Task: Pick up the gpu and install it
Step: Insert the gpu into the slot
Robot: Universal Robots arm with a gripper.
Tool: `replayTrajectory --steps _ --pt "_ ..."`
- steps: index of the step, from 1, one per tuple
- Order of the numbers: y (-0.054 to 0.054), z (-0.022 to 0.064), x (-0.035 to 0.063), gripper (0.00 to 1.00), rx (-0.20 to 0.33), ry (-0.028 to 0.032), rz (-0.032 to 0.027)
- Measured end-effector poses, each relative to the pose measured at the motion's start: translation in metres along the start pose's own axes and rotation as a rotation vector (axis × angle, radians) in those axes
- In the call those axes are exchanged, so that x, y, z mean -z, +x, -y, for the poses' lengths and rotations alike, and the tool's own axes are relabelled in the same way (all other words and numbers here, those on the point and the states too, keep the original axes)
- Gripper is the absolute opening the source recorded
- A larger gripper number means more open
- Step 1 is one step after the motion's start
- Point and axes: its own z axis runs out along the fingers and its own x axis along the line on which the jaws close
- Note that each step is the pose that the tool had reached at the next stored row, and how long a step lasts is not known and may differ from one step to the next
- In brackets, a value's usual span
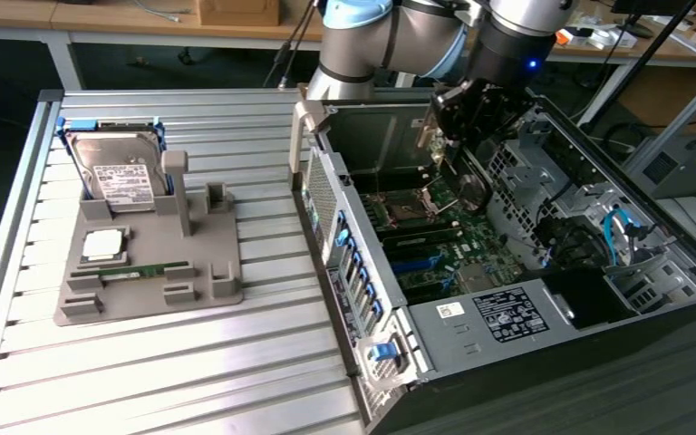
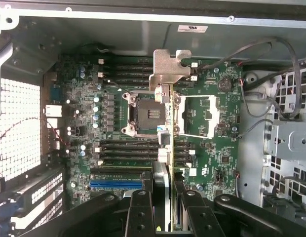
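My gripper (image 2: 165, 210) is shut on the gpu (image 2: 165, 148), which I see edge-on between the two black fingers (image 2: 140, 207). The card's silver end bracket (image 2: 169, 69) points away from the wrist. In the wrist view the card hangs over the motherboard (image 2: 207, 163), across the CPU socket (image 2: 149, 114) and the memory slots. A blue expansion slot (image 2: 116, 183) lies beside the fingers. In the exterior view my gripper (image 1: 467, 149) hangs inside the open computer case (image 1: 493, 308) with the gpu (image 1: 469, 188) below it, apart from the board.
On the slatted table (image 1: 203, 362), at the exterior view's left, stands a grey fixture (image 1: 203, 281) with a hard drive (image 1: 119, 172), a CPU chip (image 1: 102, 243) and a RAM stick (image 1: 142, 269). Case walls (image 1: 323, 208), drive cages and cables (image 2: 271, 98) ring the board.
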Motion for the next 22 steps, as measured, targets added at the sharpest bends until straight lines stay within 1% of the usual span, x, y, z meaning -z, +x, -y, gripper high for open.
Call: replayTrajectory --steps 22 --pt "0.0 0.0 -0.0002 0.27 0.138 -0.0036 -0.0014"
